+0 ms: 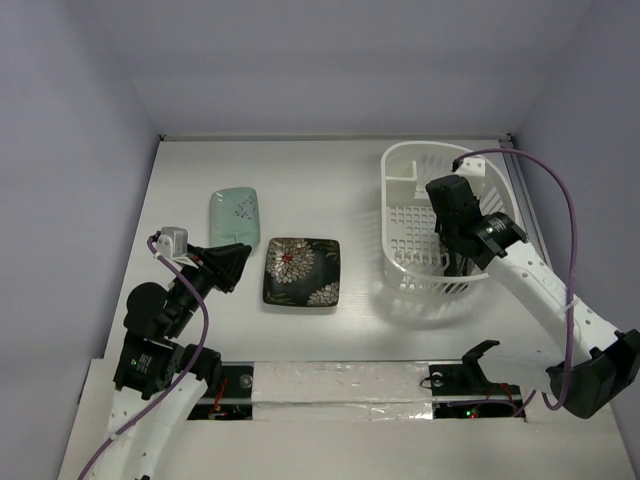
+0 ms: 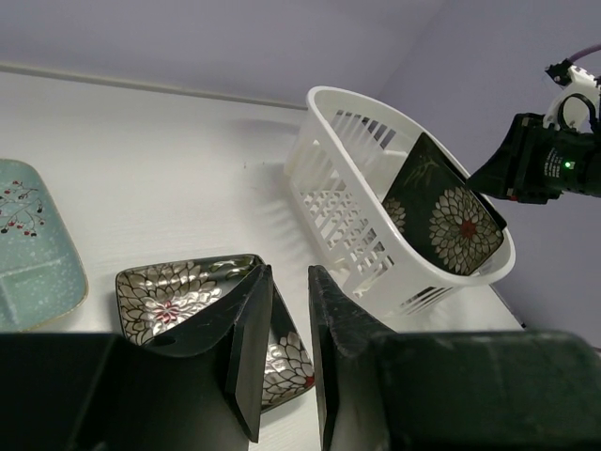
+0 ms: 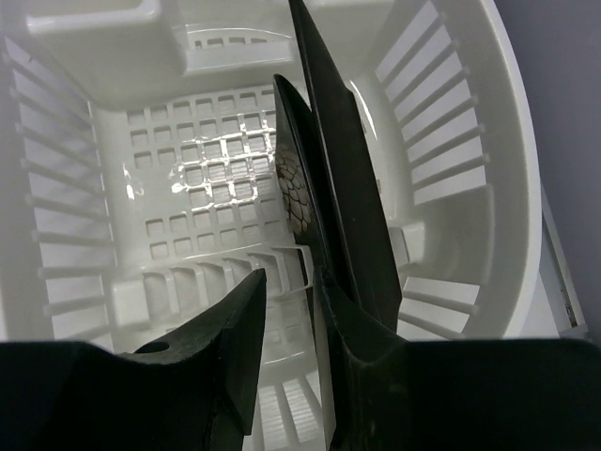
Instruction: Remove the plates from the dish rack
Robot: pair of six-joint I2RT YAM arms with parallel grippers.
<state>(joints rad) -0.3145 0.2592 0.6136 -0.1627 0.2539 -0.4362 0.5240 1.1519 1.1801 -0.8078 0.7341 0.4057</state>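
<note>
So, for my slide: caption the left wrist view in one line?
Left gripper poised beside one flowered plate; a second plate leans inside the dish rack.

Mint plt (image 1: pixel 234 214), 2 floral (image 1: pixel 302 271), 1 rack (image 1: pixel 387 215)

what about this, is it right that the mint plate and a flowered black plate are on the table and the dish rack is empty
Not quite: the dish rack is not empty. The left wrist view shows a second flowered plate standing inside it. The mint plate and a flowered black plate are indeed on the table.
</note>
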